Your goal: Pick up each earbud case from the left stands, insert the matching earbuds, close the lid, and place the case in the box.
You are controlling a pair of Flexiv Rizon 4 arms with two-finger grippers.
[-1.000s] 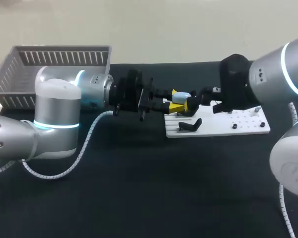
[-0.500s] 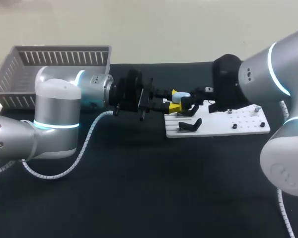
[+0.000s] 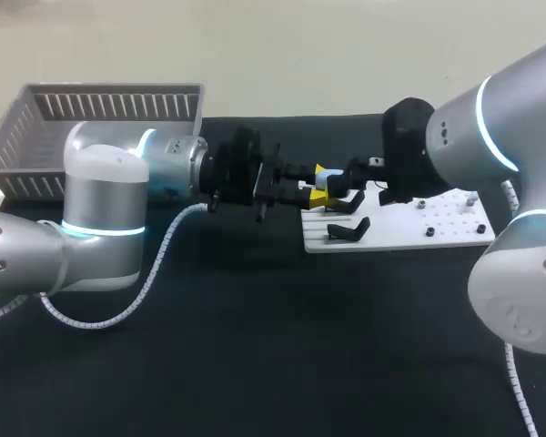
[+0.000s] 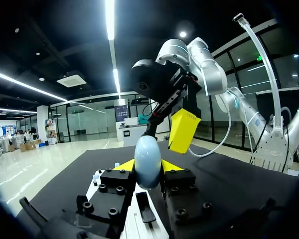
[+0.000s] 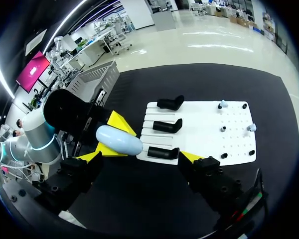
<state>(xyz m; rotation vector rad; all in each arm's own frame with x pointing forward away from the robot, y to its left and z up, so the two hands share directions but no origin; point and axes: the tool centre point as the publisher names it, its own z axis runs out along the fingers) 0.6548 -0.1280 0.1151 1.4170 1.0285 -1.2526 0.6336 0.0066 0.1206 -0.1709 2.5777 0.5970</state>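
A pale blue earbud case [image 4: 148, 162] is held level above the table, with my left gripper [image 4: 148, 172] shut on its sides. In the head view the case [image 3: 326, 179] hangs at the left edge of the white board [image 3: 437, 232]. My right gripper [image 5: 139, 158] stands open right by the case [image 5: 118, 140], fingers wide apart and touching nothing. One of its yellow fingertips [image 4: 183, 130] shows just beyond the case in the left wrist view. Small white earbuds [image 5: 222, 104] sit on pegs at the board's far end.
Three black stands [image 5: 164, 126] sit in a row on the white board [image 5: 204, 144], all bare. A grey slatted basket [image 3: 36, 137] stands at the table's back left behind my left arm. Black tabletop lies in front of both arms.
My right arm has swung leftward, bringing its open gripper closer to the case. My left arm and the case have stayed still.
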